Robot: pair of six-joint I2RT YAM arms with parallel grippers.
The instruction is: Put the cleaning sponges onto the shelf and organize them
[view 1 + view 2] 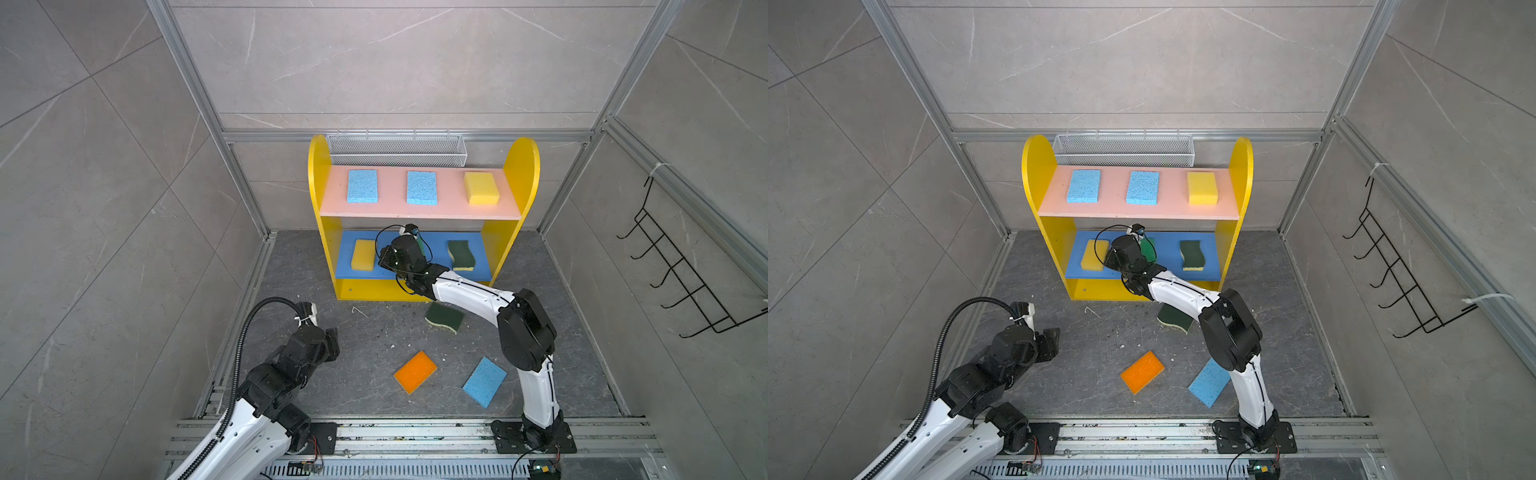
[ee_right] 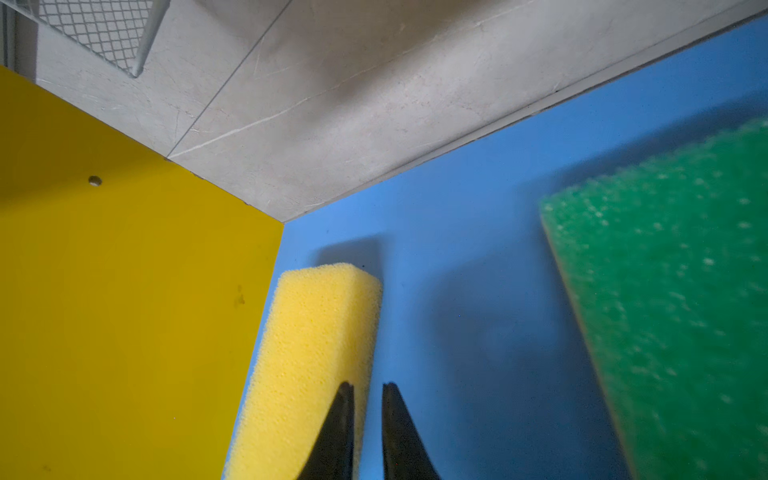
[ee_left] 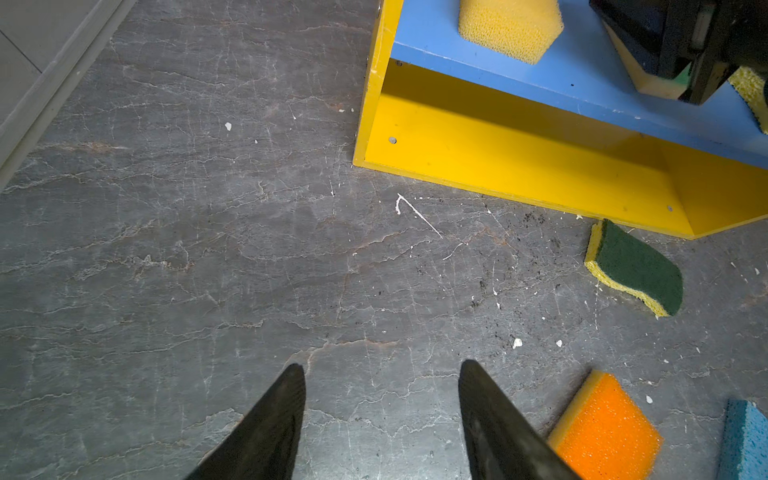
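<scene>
Since two light blue sponges [image 1: 362, 185] and a yellow sponge [image 1: 481, 188] lie on the pink upper board [image 1: 449, 195] of the shelf [image 1: 521, 166], with a second yellow sponge [image 1: 363, 255], a green sponge [image 1: 1148, 248] and a dark-green wavy sponge [image 1: 461, 255] on its blue middle board [image 1: 1169, 249], the job looks roughly two thirds done. Another wavy sponge [image 1: 444, 317], an orange sponge [image 1: 415, 372] and a third blue sponge [image 1: 484, 381] wait on the floor [image 1: 365, 374]. Right gripper [image 2: 368, 386] is at the blue board, jaws a sliver apart and empty; left gripper [image 3: 382, 365] hangs over the floor, jaws wide, empty

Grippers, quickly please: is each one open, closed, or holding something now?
Left gripper: open wide, holding nothing.
Right gripper: open by only a narrow gap, holding nothing.
</scene>
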